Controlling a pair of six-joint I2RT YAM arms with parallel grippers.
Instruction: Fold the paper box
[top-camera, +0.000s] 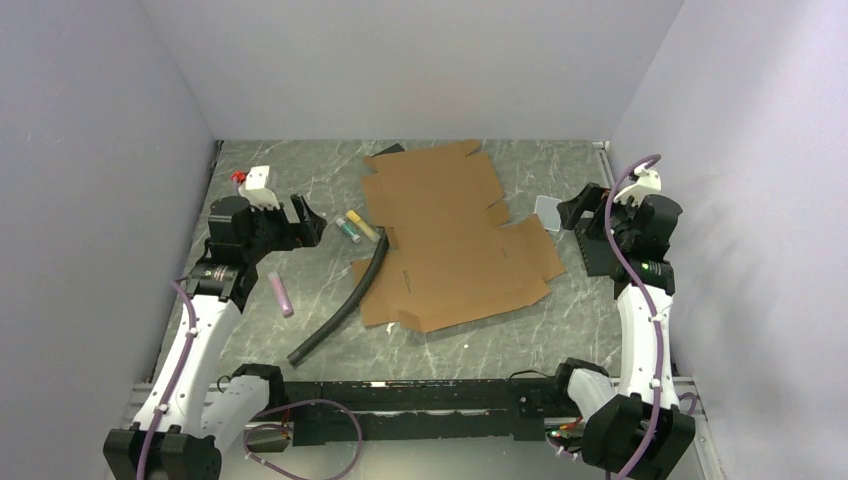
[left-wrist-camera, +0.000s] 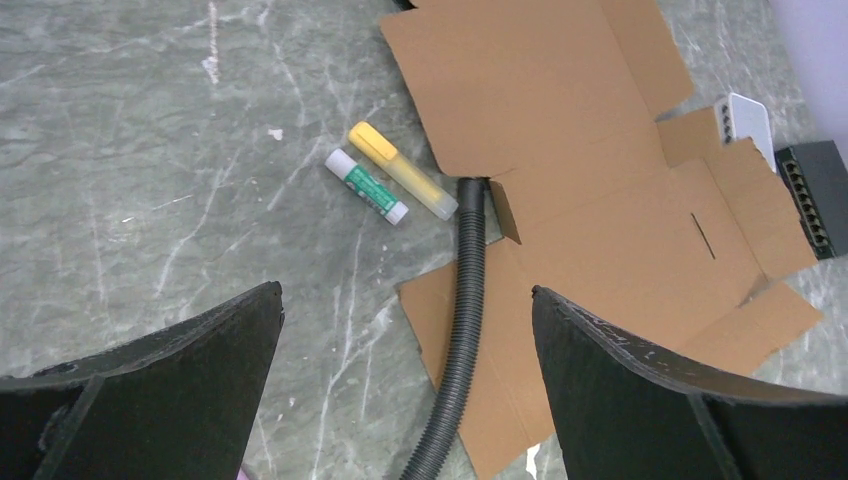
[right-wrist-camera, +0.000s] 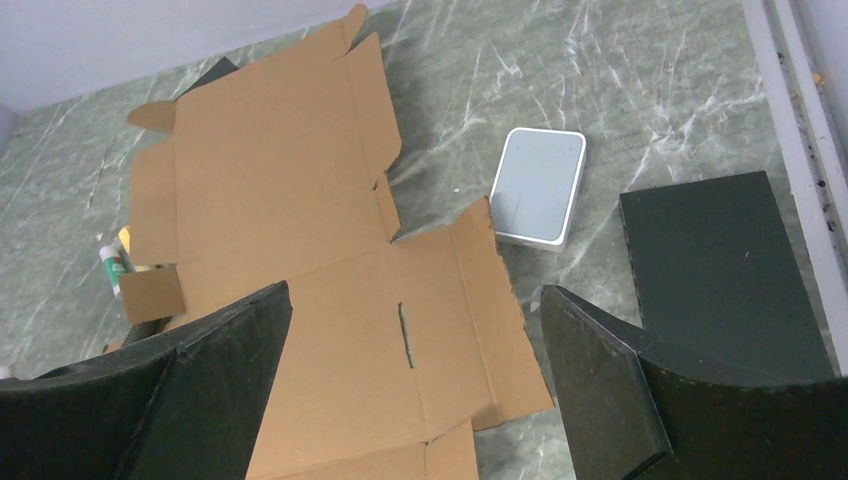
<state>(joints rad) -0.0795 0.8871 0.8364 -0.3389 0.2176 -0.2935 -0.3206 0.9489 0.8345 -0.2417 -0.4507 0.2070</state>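
The paper box (top-camera: 450, 240) lies flat and unfolded in the middle of the table, brown cardboard with flaps, tabs and crease lines. It also fills much of the left wrist view (left-wrist-camera: 600, 200) and the right wrist view (right-wrist-camera: 300, 220). My left gripper (top-camera: 305, 220) hovers open to the left of the box, its jaws wide apart with nothing between them (left-wrist-camera: 405, 292). My right gripper (top-camera: 575, 210) hovers open at the box's right edge, also holding nothing (right-wrist-camera: 415, 290).
A black corrugated hose (top-camera: 345, 300) lies across the box's left flap (left-wrist-camera: 465, 330). A glue stick (left-wrist-camera: 367, 187) and a yellow marker (left-wrist-camera: 400, 170) lie beside it. A pink pen (top-camera: 281, 293) lies farther left. A white box-shaped device with a grey top and a black slab (right-wrist-camera: 720, 260) sit to the right.
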